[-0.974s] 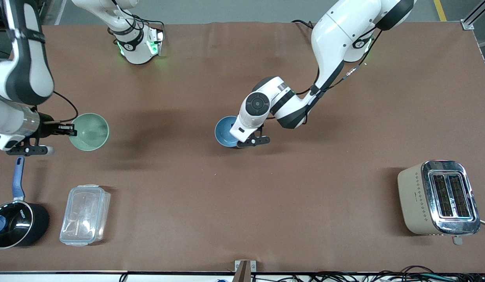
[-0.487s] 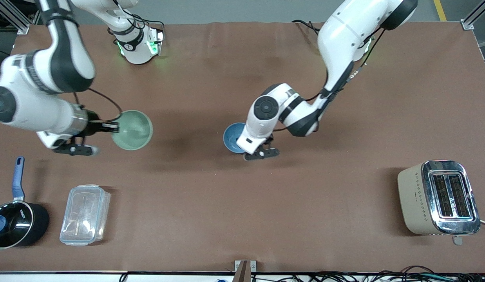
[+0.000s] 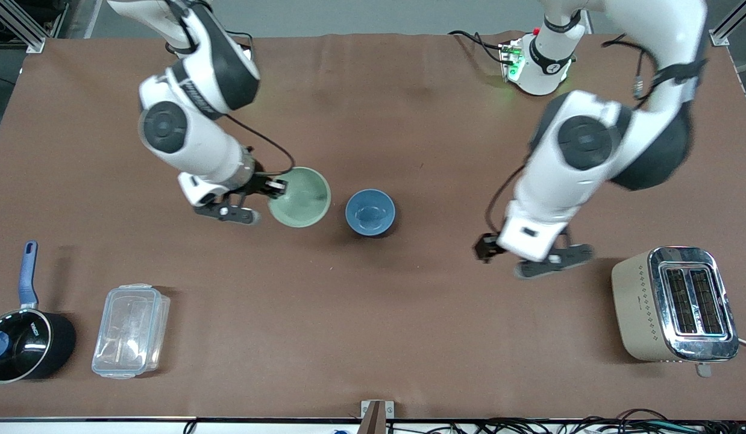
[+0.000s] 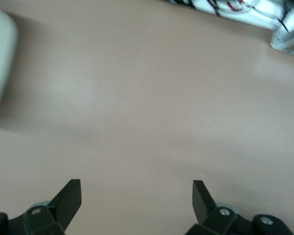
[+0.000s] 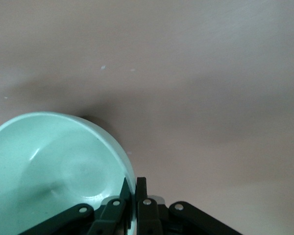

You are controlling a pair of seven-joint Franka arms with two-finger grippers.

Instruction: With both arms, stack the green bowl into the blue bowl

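The green bowl hangs by its rim from my right gripper, which is shut on it. It is held upright over the table right beside the blue bowl, toward the right arm's end. In the right wrist view the two fingers pinch the green bowl's rim at my right gripper. The blue bowl stands alone and upright on the table's middle. My left gripper is open and empty over bare table between the blue bowl and the toaster. The left wrist view shows my left gripper with its fingers wide apart over bare mat.
A beige toaster stands at the left arm's end near the front edge. A clear plastic box and a black saucepan with a blue handle stand at the right arm's end near the front edge.
My right arm carried the green bowl across to beside the blue bowl. My left gripper let go of the blue bowl and pulled away toward the toaster.
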